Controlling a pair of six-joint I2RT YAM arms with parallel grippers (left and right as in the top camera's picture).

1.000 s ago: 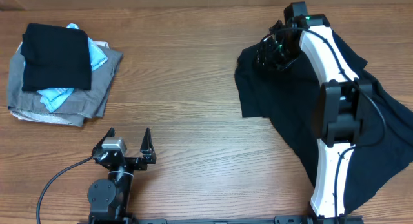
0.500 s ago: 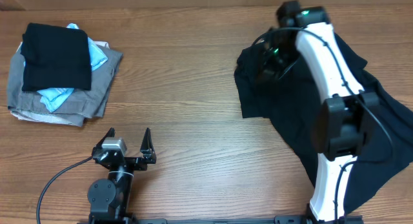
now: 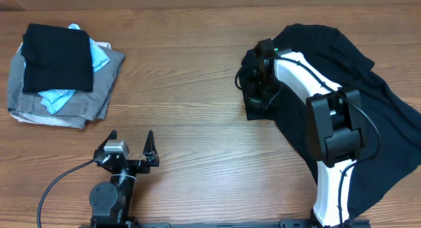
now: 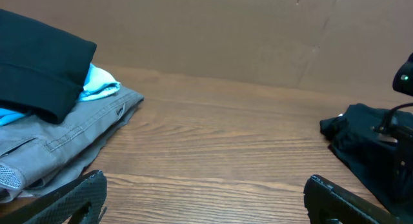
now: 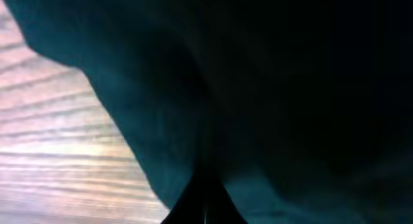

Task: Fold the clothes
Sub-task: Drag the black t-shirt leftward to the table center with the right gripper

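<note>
**Right gripper (image 3: 254, 90) at shirt edge**
Fingers pinched together on fabric of the black T-shirt (image 3: 388, 129), which spreads beneath and behind that gripper. Left gripper (image 3: 129, 144): fingers apart, holding nothing, shirt well away from it.

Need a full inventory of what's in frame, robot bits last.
T-shirt: 1, black, spread unfolded on the right of the table.
Folded garment: 1, black, top of the pile at far left.
Light-blue garment: 1, in the pile, under the black one.
Grey garment: 1, bottom of the pile.
Table: 1, brown wood.
Cable: 1, black, near left edge.
Left gripper: 1, black, near left, open, holds nothing.
Right gripper: 1, black on a white arm, at the T-shirt's left edge; closed on the fabric.
</note>
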